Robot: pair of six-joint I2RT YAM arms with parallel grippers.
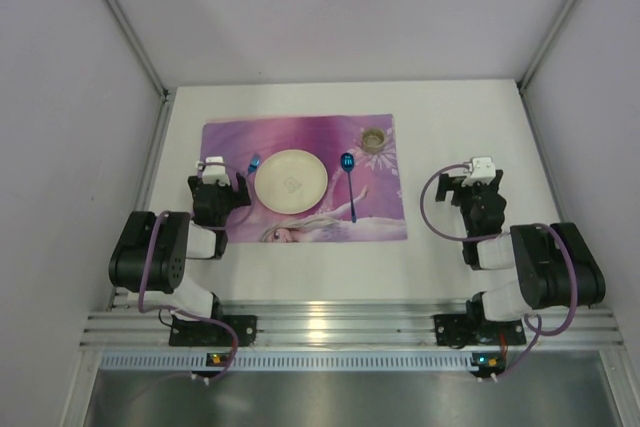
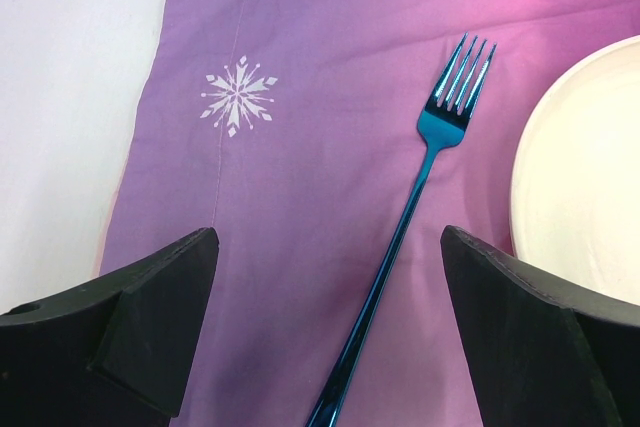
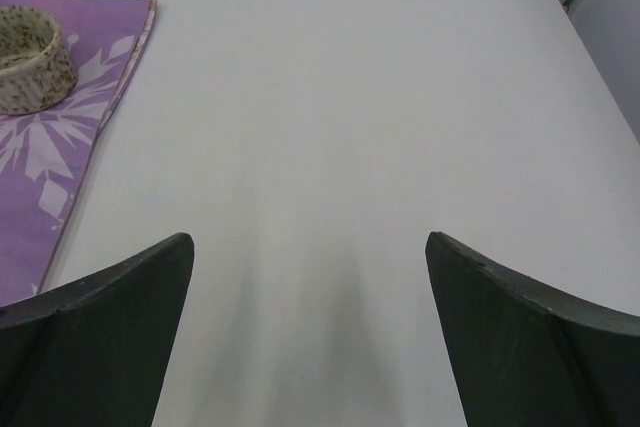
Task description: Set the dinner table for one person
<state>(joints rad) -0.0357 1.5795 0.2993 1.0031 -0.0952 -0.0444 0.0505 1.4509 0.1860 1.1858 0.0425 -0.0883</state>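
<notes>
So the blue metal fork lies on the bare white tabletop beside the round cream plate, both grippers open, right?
No: the left wrist view shows the blue metal fork lying on the purple snowflake-printed cloth placemat instead. It is beside the round cream plate, and the left gripper and right gripper are open.

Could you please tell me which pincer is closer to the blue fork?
Left. The left pincer hovers open over the fork on the placemat; the right pincer sits over the white dinner table, beyond the placemat's opposite edge.
</notes>
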